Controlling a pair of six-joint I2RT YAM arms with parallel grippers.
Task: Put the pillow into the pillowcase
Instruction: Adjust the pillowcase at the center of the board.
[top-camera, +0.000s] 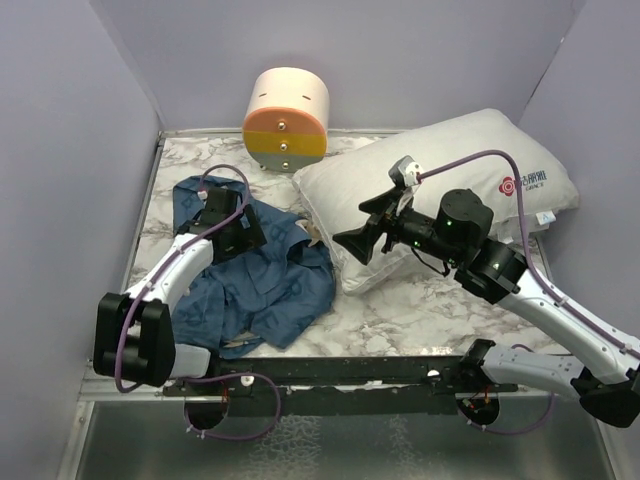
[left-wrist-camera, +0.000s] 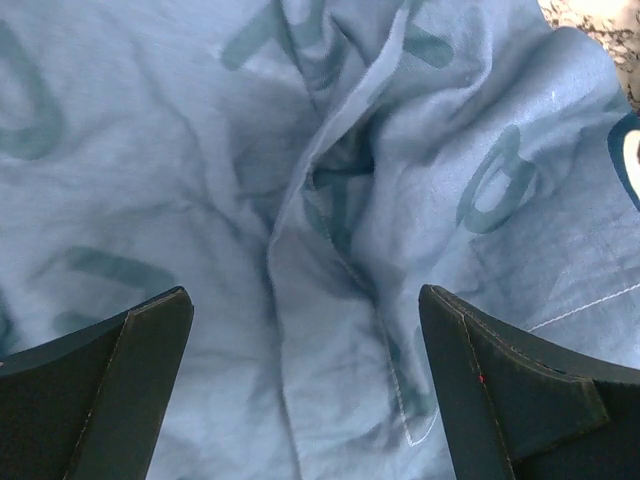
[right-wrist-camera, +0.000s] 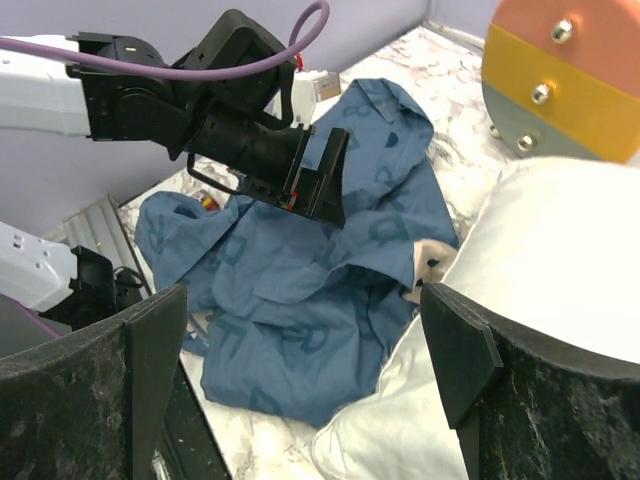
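The blue pillowcase (top-camera: 262, 275) lies crumpled on the left half of the marble table, printed with darker letters. The white pillow (top-camera: 440, 185) lies at the right, its near corner touching the cloth. My left gripper (top-camera: 232, 222) hangs open just above the pillowcase (left-wrist-camera: 320, 200), over a fold with a stitched hem, nothing between its fingers. My right gripper (top-camera: 362, 240) is open above the pillow's near-left corner, pointing toward the pillowcase (right-wrist-camera: 300, 300). In the right wrist view the pillow (right-wrist-camera: 540, 290) fills the right side and the left gripper (right-wrist-camera: 318, 180) hovers over the cloth.
A cream-and-orange cylinder (top-camera: 286, 120) stands at the back centre, close to the pillow's far corner. Purple walls enclose the table on three sides. A dark rail (top-camera: 330, 372) runs along the near edge by the arm bases.
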